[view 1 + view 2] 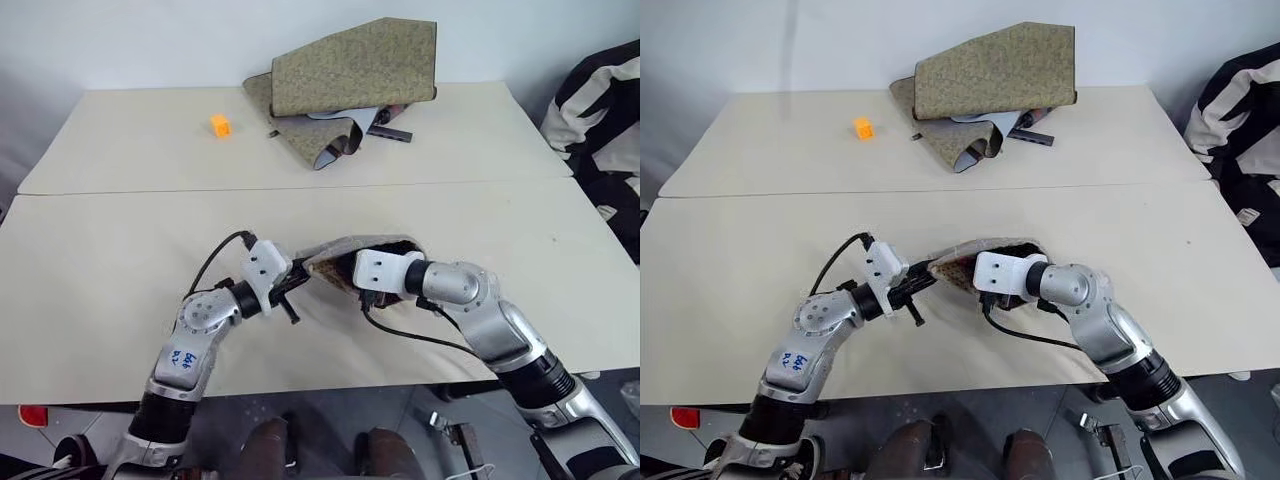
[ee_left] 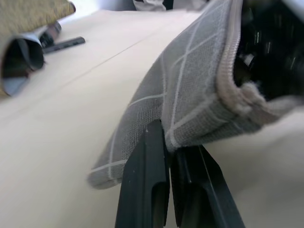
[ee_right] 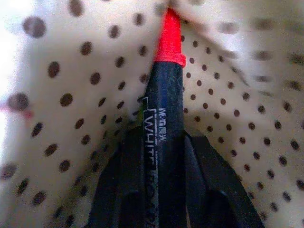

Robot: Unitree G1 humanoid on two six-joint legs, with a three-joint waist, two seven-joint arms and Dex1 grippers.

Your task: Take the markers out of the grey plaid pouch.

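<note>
pale wall (image 1: 150, 40), two beige tables (image 1: 100, 250)

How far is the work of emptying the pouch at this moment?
Done: the grey plaid fabric pouch is open, its edge pinched by the shut left gripper. In hand: the right gripper, inside the dotted lining, is closed on the slim black marker with a red end. Left: pulling it out; no marker lies on the beige table yet.
</note>
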